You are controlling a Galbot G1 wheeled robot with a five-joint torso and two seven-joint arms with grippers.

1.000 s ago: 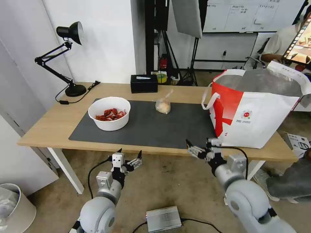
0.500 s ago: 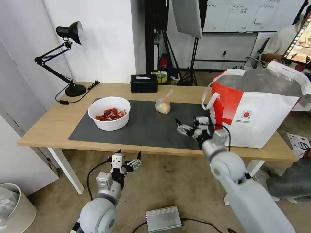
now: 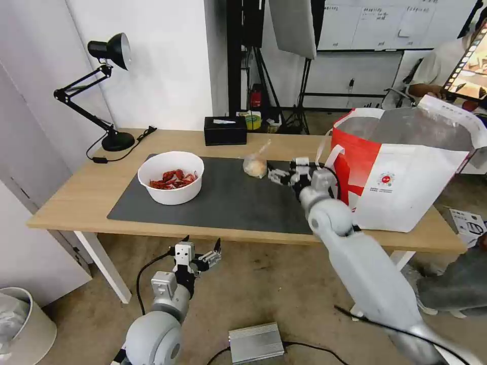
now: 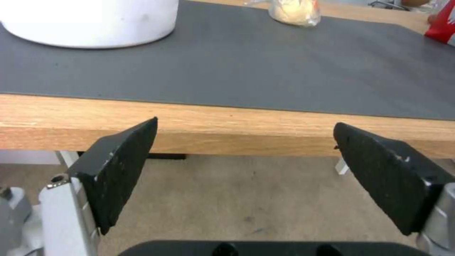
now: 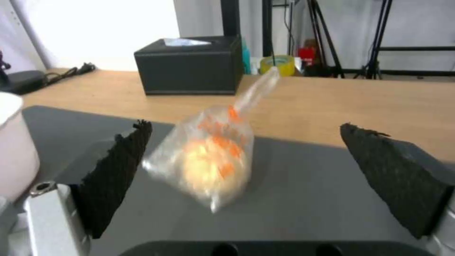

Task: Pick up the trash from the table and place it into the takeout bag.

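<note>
**First:** Trash first: where is it, and where do our jaws stand?

**Second:** Our right gripper (image 3: 276,176) has its jaws spread wide, empty. It hovers low over the dark grey mat (image 3: 223,197), pointing at the small knotted clear bag (image 3: 255,165), which lies just ahead of the fingertips without touching them. In the right wrist view that bag (image 5: 208,156) sits between the two black pads (image 5: 118,174), resting on the mat, its knotted tail tilted up and away.

**First:** And our left side?

**Second:** Our left gripper (image 3: 202,249) is parked below the near edge of the worktop (image 3: 76,197), jaws also wide apart and holding nothing. Its wrist view looks along the worktop's wooden edge (image 4: 227,128).

**First:** What else sits on the worktop?

**Second:** We see the white round bowl (image 3: 171,177), holding red crayfish shells, on the mat's left part, well apart from the knotted bag. The takeout bag (image 3: 406,172) stands open at the right end, just beside our right arm, showing its foil lining. At the back are a black tissue box (image 3: 225,130) and, far left, a black desk lamp (image 3: 101,91).
</note>
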